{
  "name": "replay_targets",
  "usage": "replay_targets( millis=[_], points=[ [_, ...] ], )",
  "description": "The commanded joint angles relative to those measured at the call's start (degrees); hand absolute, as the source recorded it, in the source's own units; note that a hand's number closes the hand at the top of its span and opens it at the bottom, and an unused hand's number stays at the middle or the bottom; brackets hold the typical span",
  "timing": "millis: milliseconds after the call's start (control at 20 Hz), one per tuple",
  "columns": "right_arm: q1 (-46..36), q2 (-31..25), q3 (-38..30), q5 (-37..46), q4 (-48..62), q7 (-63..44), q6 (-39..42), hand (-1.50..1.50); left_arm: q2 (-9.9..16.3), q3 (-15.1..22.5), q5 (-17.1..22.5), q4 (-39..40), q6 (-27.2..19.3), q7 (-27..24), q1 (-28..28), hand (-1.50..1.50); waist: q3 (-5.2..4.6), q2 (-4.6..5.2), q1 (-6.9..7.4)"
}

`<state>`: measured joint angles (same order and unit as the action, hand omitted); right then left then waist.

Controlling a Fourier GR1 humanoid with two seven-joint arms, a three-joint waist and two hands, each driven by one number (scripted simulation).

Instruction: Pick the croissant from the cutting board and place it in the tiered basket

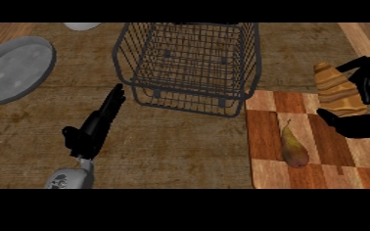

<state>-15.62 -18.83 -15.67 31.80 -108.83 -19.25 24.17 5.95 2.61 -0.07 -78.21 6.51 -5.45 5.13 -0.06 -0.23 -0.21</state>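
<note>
Right hand [354, 122] wrapped round croissant [338, 90], raised at board's [271, 122] far right edge | basket [189, 66] waits to its left | pear [292, 147] lies on board | my left hand [98, 125] rests open, clear of the path.

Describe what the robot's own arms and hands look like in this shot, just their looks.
The left hand is black, with long slim fingers and a thumb, joined to a pale grey forearm that bears small dark markings near the wrist. The right hand is the same black, seen at the view's right edge; its forearm is out of view. No cables or sleeves show.
</note>
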Motion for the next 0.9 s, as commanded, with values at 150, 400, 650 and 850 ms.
replay_targets(
  millis=[150, 400, 650, 850],
  points=[
    [-19.12, 2.47, 2.85, -4.49, -2.32, -20.60, 4.50, 1.50, -0.68, 1.37, -0.73, -3.03, 0.01, 0.51, -2.69, 0.00, 0.00, 0.09, 0.84],
    [-37.04, 4.34, 6.88, -0.82, 12.54, -27.43, 1.24, 1.50, -1.81, 1.39, -1.71, 1.67, -0.57, -0.14, 1.48, 0.00, -0.04, 0.40, 1.52],
    [-46.24, 8.65, 8.24, 0.61, 21.62, -31.90, -2.56, 1.50, 1.07, -1.31, 0.57, 1.58, 2.35, 0.76, 2.87, 0.00, -0.01, 0.34, 1.40],
    [-50.10, 10.34, 9.16, 3.11, 33.56, -25.38, -8.41, 1.50, -1.90, 0.62, -1.83, 1.68, -0.56, -1.47, 1.60, 0.00, 0.01, 0.50, 1.46]
  ],
)
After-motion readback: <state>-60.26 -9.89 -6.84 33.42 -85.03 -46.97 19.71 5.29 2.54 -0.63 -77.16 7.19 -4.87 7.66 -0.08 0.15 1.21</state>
